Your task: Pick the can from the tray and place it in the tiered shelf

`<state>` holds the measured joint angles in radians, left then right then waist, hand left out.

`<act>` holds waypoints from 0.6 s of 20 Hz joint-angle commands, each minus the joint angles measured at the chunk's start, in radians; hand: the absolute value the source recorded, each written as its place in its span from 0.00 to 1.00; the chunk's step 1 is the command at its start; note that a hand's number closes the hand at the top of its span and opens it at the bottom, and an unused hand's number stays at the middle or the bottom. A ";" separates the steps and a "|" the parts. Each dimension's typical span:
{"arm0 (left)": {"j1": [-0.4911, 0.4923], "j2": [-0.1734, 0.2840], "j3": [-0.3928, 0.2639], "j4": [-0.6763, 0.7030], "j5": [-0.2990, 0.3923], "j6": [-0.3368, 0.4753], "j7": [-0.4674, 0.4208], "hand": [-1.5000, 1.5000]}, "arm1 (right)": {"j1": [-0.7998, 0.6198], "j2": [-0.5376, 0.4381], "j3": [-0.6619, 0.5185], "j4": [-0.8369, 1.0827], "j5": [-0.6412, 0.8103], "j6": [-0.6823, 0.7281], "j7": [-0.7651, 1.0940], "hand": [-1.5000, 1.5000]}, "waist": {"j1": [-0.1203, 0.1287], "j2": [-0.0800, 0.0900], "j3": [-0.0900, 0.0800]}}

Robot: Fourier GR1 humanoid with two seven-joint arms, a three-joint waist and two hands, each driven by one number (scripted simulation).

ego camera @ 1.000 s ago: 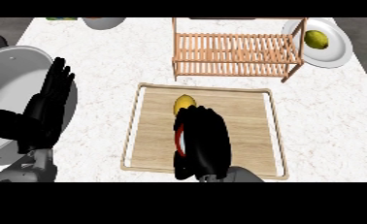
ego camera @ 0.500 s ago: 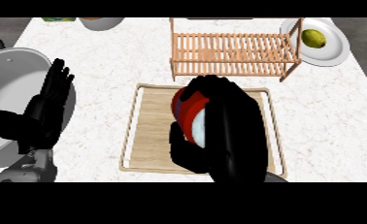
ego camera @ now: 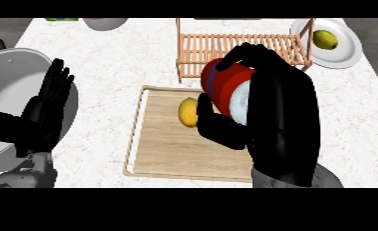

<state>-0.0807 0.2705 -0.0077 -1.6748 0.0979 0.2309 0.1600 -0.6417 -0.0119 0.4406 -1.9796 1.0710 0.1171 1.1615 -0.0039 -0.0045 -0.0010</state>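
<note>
My right hand (ego camera: 284, 110) is curled round a red can (ego camera: 225, 87) with a pale end and a blue band, holding it tilted in the air above the far part of the wooden tray (ego camera: 159, 147). The can overlaps the near left corner of the slatted wooden tiered shelf (ego camera: 244, 47) in the head view. Part of the can is hidden by fingers and thumb. A yellow lemon (ego camera: 189, 112) lies on the tray just left of the thumb. My left hand (ego camera: 46, 110) rests open, fingers up, at the left edge.
A white plate (ego camera: 345, 57) holding a green-yellow fruit (ego camera: 325, 39) sits right of the shelf. A large grey round vessel (ego camera: 18, 82) lies at the far left behind the left hand. A grey bowl (ego camera: 105, 23) shows at the counter's far edge.
My right hand has lifted the can up off the tray and carried it away toward the shelf; the lemon is uncovered on the tray. The left hand has barely moved.
</note>
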 commanded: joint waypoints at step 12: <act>0.052 -0.033 0.006 -0.060 -0.014 -0.035 0.004 0.50 | -0.082 0.001 -0.337 0.326 0.011 -0.137 -0.188 1.00 | 0.013 0.005 0.001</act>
<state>-0.0600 0.2483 -0.0003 -1.6962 0.0832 0.2090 0.1565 -0.6705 -0.0156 0.1667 -1.7578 1.0742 0.0388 0.9978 0.0059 0.0007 0.0001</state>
